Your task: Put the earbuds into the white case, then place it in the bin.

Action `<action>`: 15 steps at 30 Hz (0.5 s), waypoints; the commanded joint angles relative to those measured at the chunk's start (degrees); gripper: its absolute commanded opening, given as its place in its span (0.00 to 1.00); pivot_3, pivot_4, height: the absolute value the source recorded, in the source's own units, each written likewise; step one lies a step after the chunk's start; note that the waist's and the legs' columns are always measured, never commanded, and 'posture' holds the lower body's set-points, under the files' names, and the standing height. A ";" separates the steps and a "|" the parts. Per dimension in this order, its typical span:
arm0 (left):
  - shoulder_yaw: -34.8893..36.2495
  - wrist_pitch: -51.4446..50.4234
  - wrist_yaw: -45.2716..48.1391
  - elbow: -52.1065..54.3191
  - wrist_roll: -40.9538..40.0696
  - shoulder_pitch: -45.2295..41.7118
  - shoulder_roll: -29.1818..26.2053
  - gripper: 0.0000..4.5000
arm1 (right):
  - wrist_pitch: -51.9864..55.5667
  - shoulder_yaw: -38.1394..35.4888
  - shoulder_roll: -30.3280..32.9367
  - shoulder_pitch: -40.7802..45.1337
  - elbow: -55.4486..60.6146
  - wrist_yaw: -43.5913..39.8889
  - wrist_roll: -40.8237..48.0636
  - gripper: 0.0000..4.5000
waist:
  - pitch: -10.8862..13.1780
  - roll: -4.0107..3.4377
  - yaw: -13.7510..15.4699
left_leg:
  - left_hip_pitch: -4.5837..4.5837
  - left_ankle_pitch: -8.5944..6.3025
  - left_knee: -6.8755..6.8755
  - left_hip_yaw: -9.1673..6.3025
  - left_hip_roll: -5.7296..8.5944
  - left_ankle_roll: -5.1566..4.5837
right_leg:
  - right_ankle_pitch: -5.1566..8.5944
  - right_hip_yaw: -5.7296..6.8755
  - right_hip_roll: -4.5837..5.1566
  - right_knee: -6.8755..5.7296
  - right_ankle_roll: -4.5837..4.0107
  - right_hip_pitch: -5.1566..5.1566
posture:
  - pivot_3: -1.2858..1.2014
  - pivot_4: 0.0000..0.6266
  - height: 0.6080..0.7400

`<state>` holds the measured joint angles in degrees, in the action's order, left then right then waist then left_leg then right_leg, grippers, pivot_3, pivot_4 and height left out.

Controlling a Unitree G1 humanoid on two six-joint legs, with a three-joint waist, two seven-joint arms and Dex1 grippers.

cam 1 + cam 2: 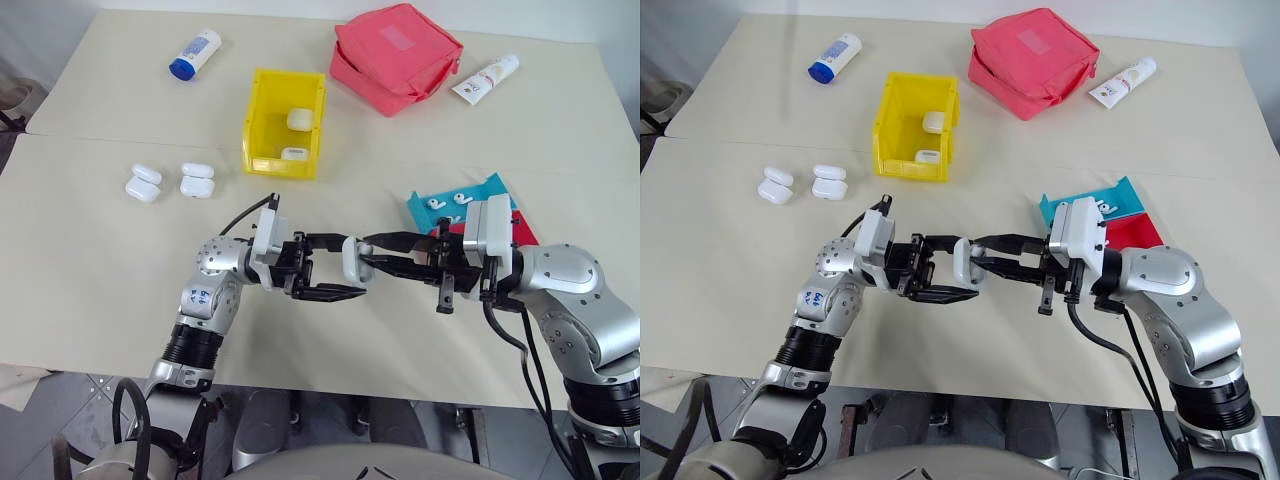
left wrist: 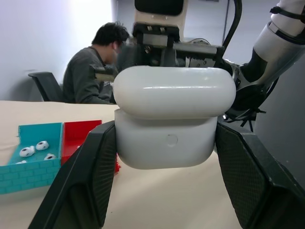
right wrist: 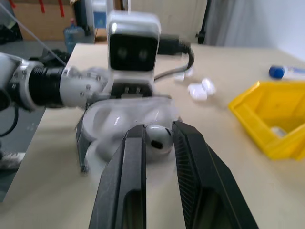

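Left gripper [image 1: 335,278] fingers clamp the white case [image 1: 355,260] above the bench [image 1: 100,290], lid open. Right gripper [image 3: 159,143] fingers pinch an earbud [image 3: 158,137] at the case's cavity (contact unclear). The bin [image 1: 262,120] stands well apart, holding two cases.

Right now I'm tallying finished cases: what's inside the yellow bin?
Two white cases lie in the yellow bin, one by its right wall, one near its front. Their contents cannot be seen.
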<state>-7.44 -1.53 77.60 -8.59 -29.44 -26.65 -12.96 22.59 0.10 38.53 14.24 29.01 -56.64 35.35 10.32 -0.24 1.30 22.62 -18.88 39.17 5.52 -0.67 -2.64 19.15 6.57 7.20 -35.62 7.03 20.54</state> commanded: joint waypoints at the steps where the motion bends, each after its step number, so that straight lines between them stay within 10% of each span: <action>1: 3.36 3.36 0.08 1.76 -2.98 -2.43 1.13 0.62 | 2.11 0.63 2.36 -1.59 -1.32 -1.91 -0.04 0.10 | 0.00 0.00 0.00 | 0.00 0.00 0.00 -0.01 0.00 0.00 | 0.00 0.01 0.00 0.00 0.00 0.00 | 0.52 0.24 1.00; 15: 3.18 5.57 0.43 0.37 -2.17 -2.34 1.69 0.62 | 2.96 3.25 2.86 2.79 -3.50 -2.90 -0.72 0.10 | 0.00 0.01 -0.02 | 0.00 0.00 0.00 -0.01 -0.01 0.00 | 0.00 0.03 0.00 0.00 0.00 0.00 | 0.52 0.24 1.00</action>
<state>-6.70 1.42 78.02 -10.38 -29.27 -26.67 -12.14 23.47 1.52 39.98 17.87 26.58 -58.42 35.84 10.33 -0.24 1.28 22.62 -18.88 39.17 5.50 -0.68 -2.64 19.15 6.60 7.20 -35.63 7.03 20.54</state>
